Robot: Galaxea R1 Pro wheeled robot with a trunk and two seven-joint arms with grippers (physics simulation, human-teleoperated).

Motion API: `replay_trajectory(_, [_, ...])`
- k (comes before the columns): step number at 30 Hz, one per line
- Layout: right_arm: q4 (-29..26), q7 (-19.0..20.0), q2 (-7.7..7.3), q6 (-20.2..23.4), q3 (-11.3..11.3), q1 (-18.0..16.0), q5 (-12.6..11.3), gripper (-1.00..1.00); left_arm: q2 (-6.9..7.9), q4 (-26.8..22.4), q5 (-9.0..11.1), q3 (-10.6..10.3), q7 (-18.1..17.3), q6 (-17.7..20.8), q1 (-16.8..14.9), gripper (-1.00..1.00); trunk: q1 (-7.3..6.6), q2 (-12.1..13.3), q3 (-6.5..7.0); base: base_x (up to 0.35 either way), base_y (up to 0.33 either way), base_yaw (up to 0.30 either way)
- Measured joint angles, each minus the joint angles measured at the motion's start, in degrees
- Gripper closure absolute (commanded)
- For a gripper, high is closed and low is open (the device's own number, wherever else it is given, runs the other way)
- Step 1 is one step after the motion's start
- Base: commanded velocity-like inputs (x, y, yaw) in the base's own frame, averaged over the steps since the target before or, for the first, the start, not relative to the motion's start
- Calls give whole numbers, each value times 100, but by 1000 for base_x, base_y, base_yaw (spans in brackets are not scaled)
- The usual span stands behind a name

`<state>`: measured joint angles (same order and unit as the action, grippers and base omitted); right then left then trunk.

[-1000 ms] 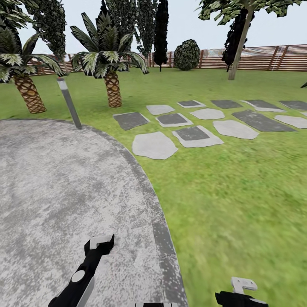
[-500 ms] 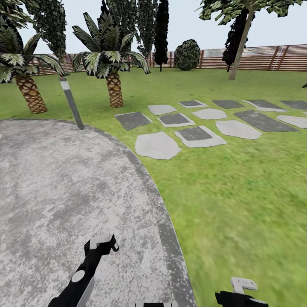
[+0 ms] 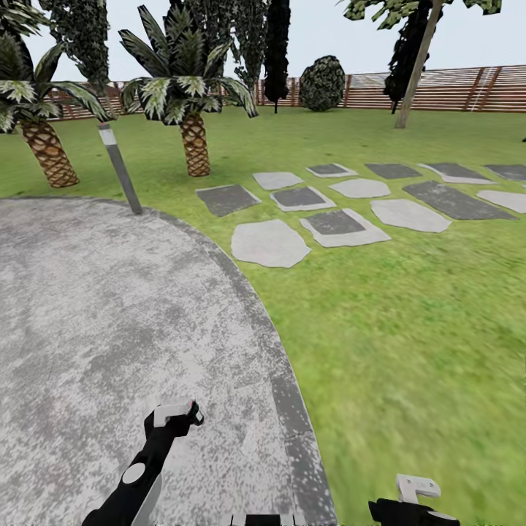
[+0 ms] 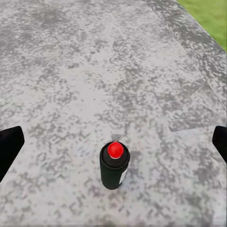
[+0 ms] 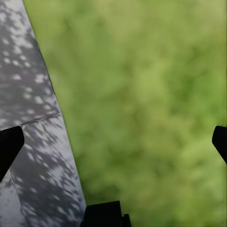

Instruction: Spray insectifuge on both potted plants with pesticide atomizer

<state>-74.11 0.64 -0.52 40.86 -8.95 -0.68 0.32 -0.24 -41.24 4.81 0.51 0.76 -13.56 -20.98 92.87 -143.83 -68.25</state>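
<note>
The head camera has crept forward; the left end effector, fingers apart, frames the upright pesticide atomizer at 6 o'clock, ungrasped.

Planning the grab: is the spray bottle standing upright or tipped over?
Upright. In the left wrist view the spray bottle stands on its base on the stone patio, red cap on top, between the open left gripper's fingers, untouched.
</note>
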Motion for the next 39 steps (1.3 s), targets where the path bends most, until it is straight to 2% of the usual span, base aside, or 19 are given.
replay_trajectory(34, [-1, -4, 0, 0, 0, 0, 2, -100, 0, 0, -6, -8, -1, -7, 0, -100, 88, -46, -754, 0, 0, 0])
replay_trajectory(39, [-1, -6, 0, 0, 0, 0, 5, -100, 2, 0, -13, -9, 0, -173, 0, -100, 95, -50, -821, 0, 0, 0])
